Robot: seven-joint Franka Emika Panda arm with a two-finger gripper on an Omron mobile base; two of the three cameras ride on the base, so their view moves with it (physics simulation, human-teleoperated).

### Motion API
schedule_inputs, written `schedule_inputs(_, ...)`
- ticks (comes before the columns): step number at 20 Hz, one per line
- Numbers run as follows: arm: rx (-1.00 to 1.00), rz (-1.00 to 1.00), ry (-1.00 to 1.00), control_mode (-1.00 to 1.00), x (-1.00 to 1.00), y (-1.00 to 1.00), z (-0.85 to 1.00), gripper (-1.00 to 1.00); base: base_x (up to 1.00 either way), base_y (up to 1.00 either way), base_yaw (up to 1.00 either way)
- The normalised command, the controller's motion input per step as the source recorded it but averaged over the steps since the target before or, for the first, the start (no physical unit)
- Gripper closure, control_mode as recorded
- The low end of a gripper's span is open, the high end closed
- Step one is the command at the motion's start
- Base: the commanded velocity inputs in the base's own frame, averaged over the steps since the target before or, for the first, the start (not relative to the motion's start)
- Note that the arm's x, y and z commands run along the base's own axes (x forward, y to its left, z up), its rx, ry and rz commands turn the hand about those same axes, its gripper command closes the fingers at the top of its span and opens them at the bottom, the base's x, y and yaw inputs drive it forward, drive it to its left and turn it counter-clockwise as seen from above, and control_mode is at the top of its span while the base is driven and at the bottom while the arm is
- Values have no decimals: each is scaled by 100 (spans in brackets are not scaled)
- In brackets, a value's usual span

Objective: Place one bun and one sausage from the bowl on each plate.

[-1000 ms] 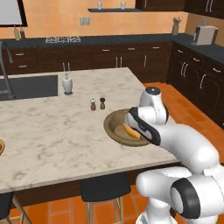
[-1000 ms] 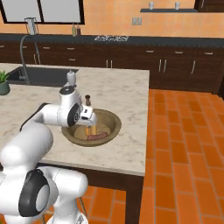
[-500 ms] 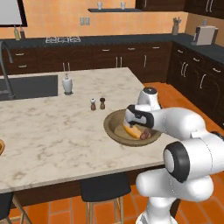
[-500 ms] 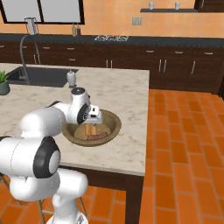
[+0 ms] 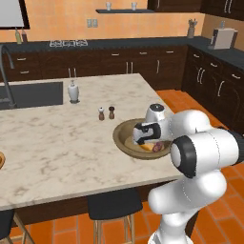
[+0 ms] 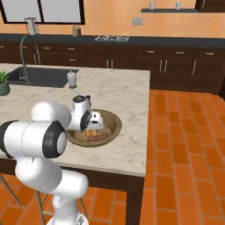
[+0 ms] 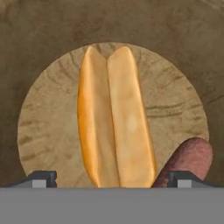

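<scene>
- The gripper (image 7: pixel 111 178) hangs low inside the bowl (image 5: pixel 123 135), its two dark fingertips (image 7: pixel 41 178) spread wide apart and holding nothing.
- Between the fingertips in the hand view lies the bun (image 7: pixel 114 118), a long orange-yellow roll split down its length, running straight away from the gripper across the pale round floor of the bowl.
- Just beside the bun, in front of the right-hand fingertip of that view, is the rounded end of the reddish-brown sausage (image 7: pixel 187 159); it seems to touch the bun's near end, though the contact is hard to make out.
- From the left base view the hand covers most of the bowl's inside; a bit of the bun and the sausage (image 5: pixel 157 146) peek out just beside the hand.
- From the right base view the sausage (image 6: pixel 96 137) lies below the hand, nearer the front rim, and the bun (image 6: pixel 91 132) is partly hidden by the hand.
- The bowl sits on the marble island counter (image 5: pixel 57 143), near its front corner.
- Beyond the bowl stand two small shakers (image 5: pixel 106 113), close together.
- Farther off, a white dispenser (image 5: pixel 73 91) stands beside the sink (image 5: pixel 31 94).
- At the far left edge of the counter, well apart from the gripper, a sliver of a tan plate (image 5: pixel 1 160) shows.
</scene>
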Motion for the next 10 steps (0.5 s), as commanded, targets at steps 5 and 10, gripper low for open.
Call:
schedule_inputs(5,0,0,4,-100,24,0,-22,-100,0,0,0)
schedule_inputs(10,0,0,0,-100,16,0,-23,-100,0,0,0)
